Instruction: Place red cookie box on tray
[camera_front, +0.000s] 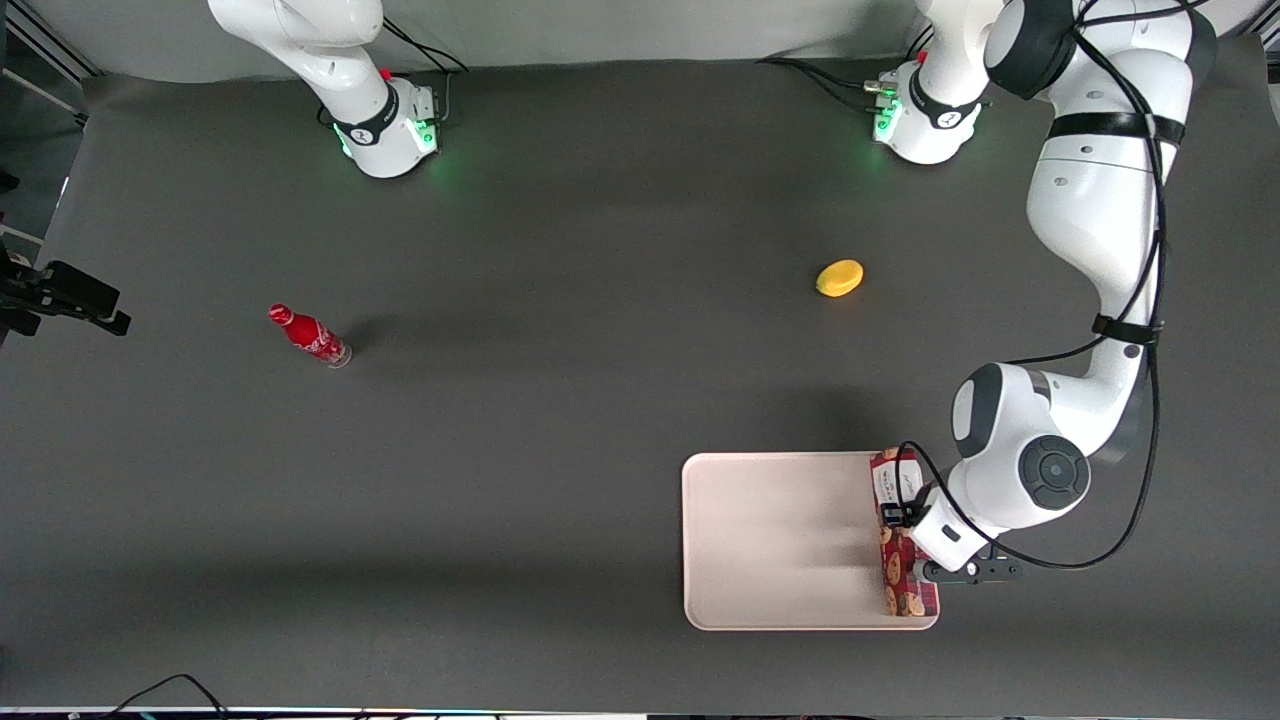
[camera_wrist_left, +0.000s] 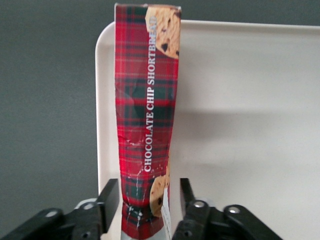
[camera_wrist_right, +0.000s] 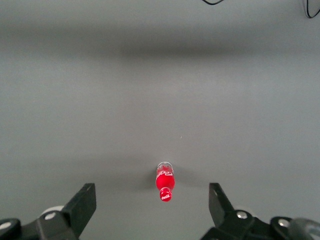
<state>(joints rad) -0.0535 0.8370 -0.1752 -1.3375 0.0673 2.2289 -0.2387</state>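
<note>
The red cookie box (camera_wrist_left: 146, 120) is a long, narrow cardboard carton in glossy red plaid, printed with cookies. It lies flat on the tray (camera_front: 770, 540), along the edge toward the working arm's end of the table, with its long axis parallel to that edge. The tray is smooth, pale pinkish-white plastic with rounded corners and a low rim, mostly bare. The gripper (camera_wrist_left: 145, 205) straddles the box near its middle; its black fingers (camera_wrist_left: 109, 201) seem slightly apart from the carton, though contact is hard to judge. A yellow lemon (camera_front: 839, 278) and a red bottle (camera_front: 309, 336) sit well apart on the dark matte table (camera_front: 560, 400).
</note>
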